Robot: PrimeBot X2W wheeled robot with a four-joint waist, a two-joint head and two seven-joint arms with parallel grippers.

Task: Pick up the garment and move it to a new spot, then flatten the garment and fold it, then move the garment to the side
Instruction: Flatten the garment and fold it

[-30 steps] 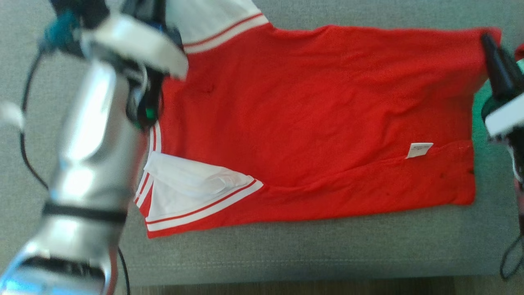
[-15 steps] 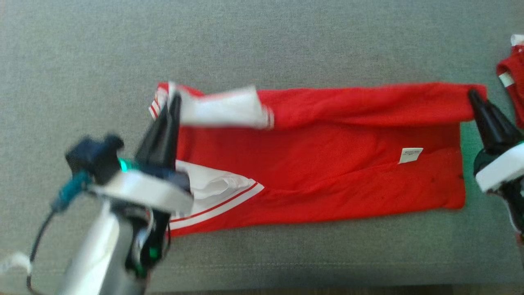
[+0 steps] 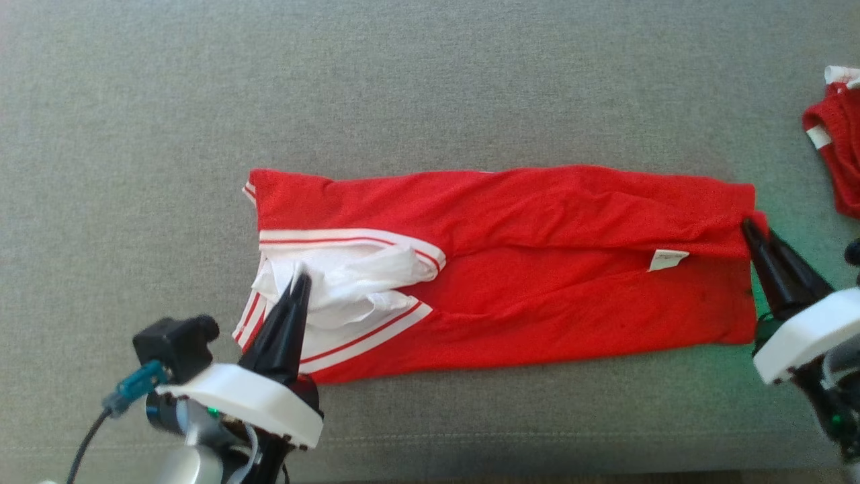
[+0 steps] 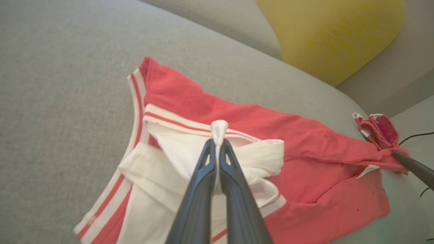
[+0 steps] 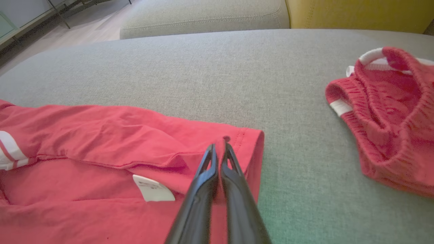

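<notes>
In the head view, the garment (image 3: pixel 537 282), a red shirt with white sleeves, is seen laid on the grey sofa seat (image 3: pixel 430 87) as a narrow band, its long axis running left to right through the white label (image 3: pixel 666 259). The left fingers (image 3: pixel 297 296) are found far to the left of the label, at the sleeve end, and the right fingers (image 3: pixel 754 235) just to its right, at the hem corner; each end is thus covered by the nearer arm. A second red garment (image 3: pixel 833 154) is seen well to the right of the label, apart from the first. In the left wrist view, the left fingers are shown pressed together on a pinch of white sleeve cloth, a small nub of it showing past the tips; a yellow cushion (image 4: pixel 332 34) is seen beyond the label, against the sofa back. In the right wrist view, the right fingers are shown closed on the red hem corner just right of the label, and a pale floor (image 5: pixel 84 30) is glimpsed past the seat's far edge. The coming move is judged to depend on both ends being set down level, so that the fold is kept straight along that axis.
</notes>
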